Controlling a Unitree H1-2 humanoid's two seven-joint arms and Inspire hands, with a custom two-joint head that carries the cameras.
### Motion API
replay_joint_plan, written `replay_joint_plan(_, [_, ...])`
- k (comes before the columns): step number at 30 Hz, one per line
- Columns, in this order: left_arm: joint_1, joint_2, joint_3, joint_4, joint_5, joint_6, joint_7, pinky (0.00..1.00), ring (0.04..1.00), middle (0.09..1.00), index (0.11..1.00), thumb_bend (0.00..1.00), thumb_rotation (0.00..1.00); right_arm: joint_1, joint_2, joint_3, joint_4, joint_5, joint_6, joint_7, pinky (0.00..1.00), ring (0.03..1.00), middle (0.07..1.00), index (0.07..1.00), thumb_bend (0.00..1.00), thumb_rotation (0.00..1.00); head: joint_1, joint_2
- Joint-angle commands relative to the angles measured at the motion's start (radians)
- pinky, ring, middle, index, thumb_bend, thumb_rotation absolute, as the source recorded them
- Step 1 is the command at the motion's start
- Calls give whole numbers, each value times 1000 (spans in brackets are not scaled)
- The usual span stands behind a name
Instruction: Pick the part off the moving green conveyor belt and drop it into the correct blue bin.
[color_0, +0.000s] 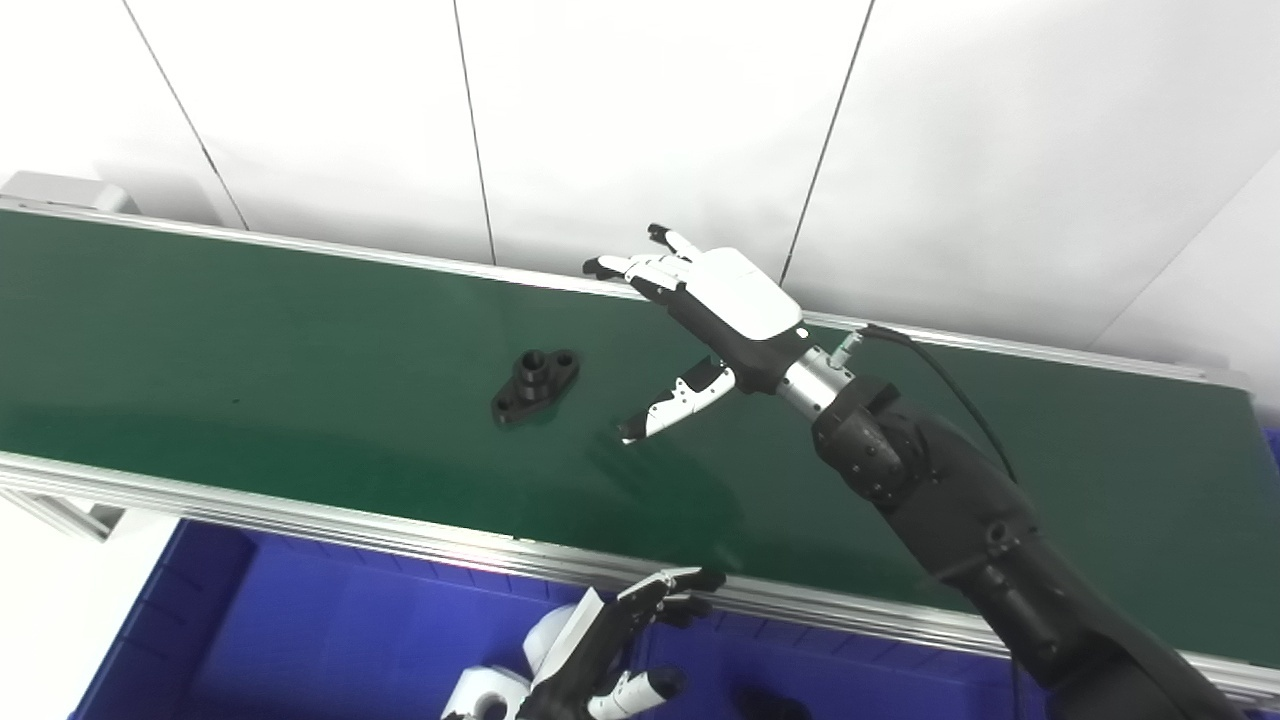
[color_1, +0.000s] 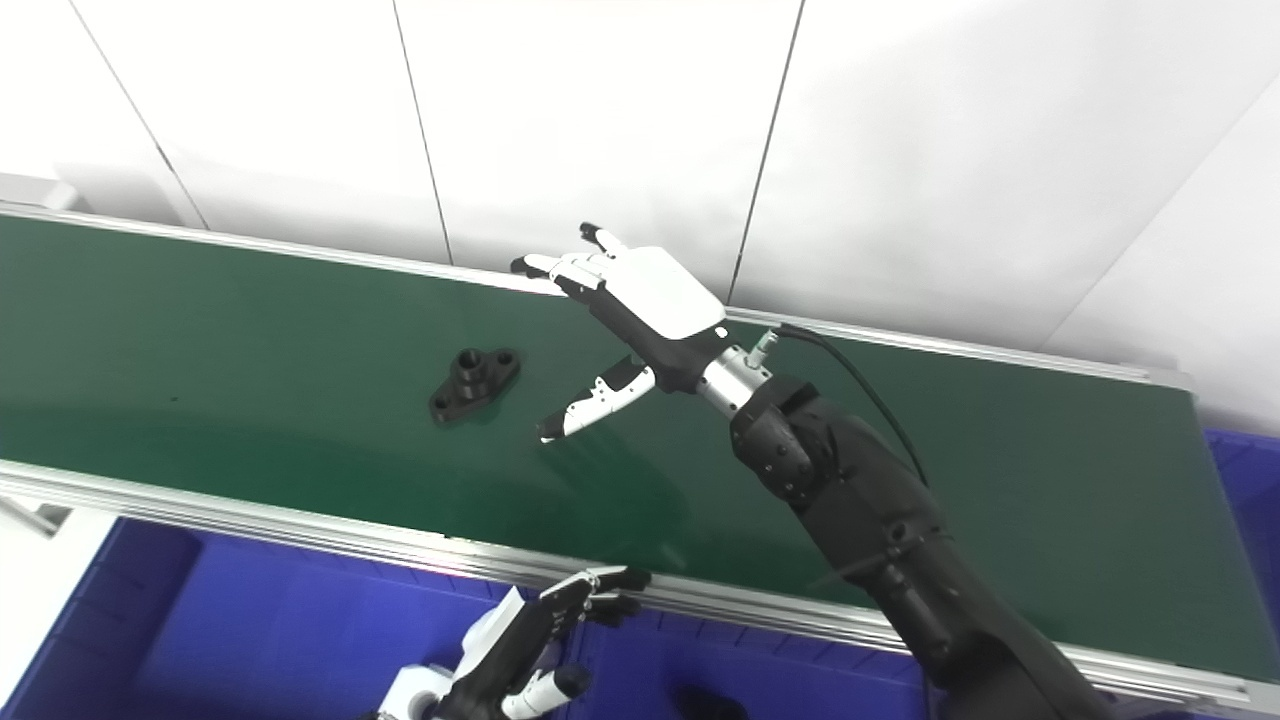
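- Black flanged part (color_0: 536, 385) lies flat mid-belt on green conveyor belt (color_0: 200, 340), slightly nearer the far rail than the near one.
- Right hand (color_0: 700, 320) hovers over belt just right of the part, fingers spread, thumb pointing at it, holding nothing, not touching.
- Left hand (color_0: 610, 640) low by near rail, over blue bin (color_0: 250, 620), fingers apart, empty.
- Dark item in bin at bottom edge, unclear.

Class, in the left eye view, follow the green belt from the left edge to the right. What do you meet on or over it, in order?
Black part → thumb of the open right hand → right forearm.
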Motion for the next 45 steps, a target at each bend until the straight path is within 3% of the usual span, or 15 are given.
replay_joint_plan(1, [-1, -111, -67, -16, 15, -28, 14, 721, 829, 828, 785, 903, 983, -63, 13, 6, 2, 11, -25, -44, 1000, 865, 862, 909, 1000, 728, 4, 2])
replay_joint_plan(16, [10, -129, -82, -20, 35, -21, 29, 715, 829, 826, 787, 923, 1000, -111, 58, 82, 166, 36, -25, -95, 1000, 901, 872, 910, 1000, 718, 37, 6])
replay_joint_plan(37, [29, -155, -110, -32, 58, -13, 48, 703, 829, 832, 791, 913, 1000, -129, 89, 125, 253, 51, -25, -106, 1000, 921, 880, 919, 1000, 725, 87, 20])
replay_joint_plan(40, [27, -159, -111, -24, 65, -23, 56, 694, 825, 830, 787, 909, 1000, -131, 100, 129, 278, 51, -25, -113, 1000, 907, 878, 915, 1000, 685, 92, 22])
replay_joint_plan(42, [28, -162, -113, -21, 67, -28, 60, 690, 824, 830, 786, 912, 1000, -132, 110, 129, 300, 47, -25, -119, 1000, 882, 864, 913, 959, 586, 99, 24])
replay_joint_plan(45, [27, -164, -115, -22, 70, -24, 61, 689, 824, 832, 786, 923, 1000, -130, 125, 131, 338, 44, -25, -130, 1000, 864, 846, 913, 951, 565, 106, 25])
